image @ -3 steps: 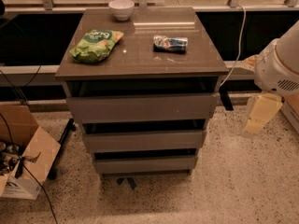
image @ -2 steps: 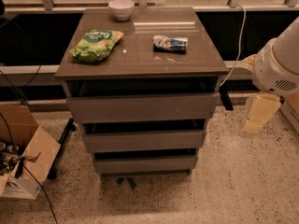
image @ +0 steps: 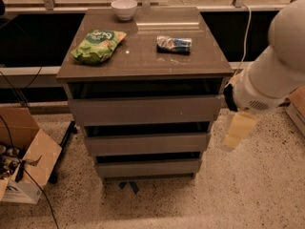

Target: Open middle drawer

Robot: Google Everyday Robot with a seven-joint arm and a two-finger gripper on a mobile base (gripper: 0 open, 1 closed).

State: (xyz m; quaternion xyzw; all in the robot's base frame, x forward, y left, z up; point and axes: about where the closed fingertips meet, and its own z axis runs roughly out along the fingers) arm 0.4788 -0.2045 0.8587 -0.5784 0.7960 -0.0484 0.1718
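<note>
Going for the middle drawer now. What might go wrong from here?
1. The gripper hangs right of the cabinet, off the middle drawer; swinging in, it may clip the cabinet's corner.
2. The fronts look alike and handleless, so it could hook the top drawer instead.

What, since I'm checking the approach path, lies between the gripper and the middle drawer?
Nothing: the camera view shows only speckled floor between the gripper, hanging right of the cabinet, and the middle drawer.
</note>
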